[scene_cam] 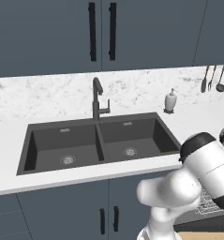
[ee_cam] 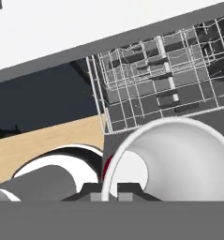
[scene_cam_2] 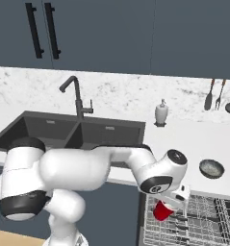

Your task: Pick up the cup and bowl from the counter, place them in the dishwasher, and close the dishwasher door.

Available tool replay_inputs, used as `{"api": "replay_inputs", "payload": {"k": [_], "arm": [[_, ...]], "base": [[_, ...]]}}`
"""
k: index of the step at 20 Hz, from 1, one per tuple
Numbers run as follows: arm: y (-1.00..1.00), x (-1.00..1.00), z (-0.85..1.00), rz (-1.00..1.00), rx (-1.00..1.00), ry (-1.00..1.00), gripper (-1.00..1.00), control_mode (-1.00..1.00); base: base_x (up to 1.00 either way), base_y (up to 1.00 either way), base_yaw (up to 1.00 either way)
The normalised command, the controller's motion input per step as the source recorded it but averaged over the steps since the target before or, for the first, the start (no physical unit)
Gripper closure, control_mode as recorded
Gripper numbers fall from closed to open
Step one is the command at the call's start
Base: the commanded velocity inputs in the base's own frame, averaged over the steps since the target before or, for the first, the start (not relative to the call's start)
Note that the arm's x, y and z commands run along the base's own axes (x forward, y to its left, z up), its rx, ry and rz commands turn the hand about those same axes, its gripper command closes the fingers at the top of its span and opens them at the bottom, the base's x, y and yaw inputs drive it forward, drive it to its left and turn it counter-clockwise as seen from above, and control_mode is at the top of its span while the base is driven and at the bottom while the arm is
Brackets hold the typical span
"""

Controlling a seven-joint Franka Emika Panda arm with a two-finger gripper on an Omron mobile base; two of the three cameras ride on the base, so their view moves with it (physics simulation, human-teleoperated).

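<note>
My gripper (scene_cam_2: 171, 206) is shut on the small red cup (scene_cam_2: 161, 211) and holds it just above the left part of the dishwasher's pale wire rack (scene_cam_2: 205, 222). In the hand view the cup's pale inside (ee_cam: 179, 159) looms large, its rim pinched between my fingertips (ee_cam: 92, 192), with the rack (ee_cam: 155, 84) beyond it. A grey bowl (scene_cam_2: 211, 168) sits on the white marbled counter (scene_cam_2: 184, 137) right of the sink, above the dishwasher. The rack (scene_cam: 207, 204) also peeks out behind my arm in the left base view. The dishwasher door is hidden from me.
A dark double sink (scene_cam_2: 68, 132) with a black faucet (scene_cam_2: 77, 98) lies to the left. A white soap bottle (scene_cam_2: 161, 113) stands at the backsplash, and utensils (scene_cam_2: 220, 96) hang at the right. Wooden floor (ee_cam: 48, 140) shows below the rack.
</note>
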Motion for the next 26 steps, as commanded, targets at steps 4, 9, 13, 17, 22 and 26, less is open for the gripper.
{"api": "replay_inputs", "payload": {"k": [4, 9, 13, 17, 22, 26], "arm": [[0.11, -1.0, -0.02, -0.12, 0.12, 0.05, 1.0, -1.0], [0.18, -0.26, -0.22, -0.01, 0.22, -0.2, 1.0, -1.0], [0.08, 0.04, -0.34, 0.0, 0.25, -0.22, 1.0, -1.0], [-0.02, 0.34, -0.33, 0.0, 0.03, -0.18, 1.0, -1.0], [-0.24, 0.46, -0.35, 0.0, 0.0, -0.08, 1.0, -1.0], [-0.39, 0.38, -0.59, 0.0, 0.0, -0.03, 1.0, -1.0]], "base": [[0.0, 0.0, 0.0], [0.0, 0.0, 0.0], [0.0, 0.0, 0.0], [0.0, 0.0, 0.0], [0.0, 0.0, 0.0], [0.0, 0.0, 0.0]]}}
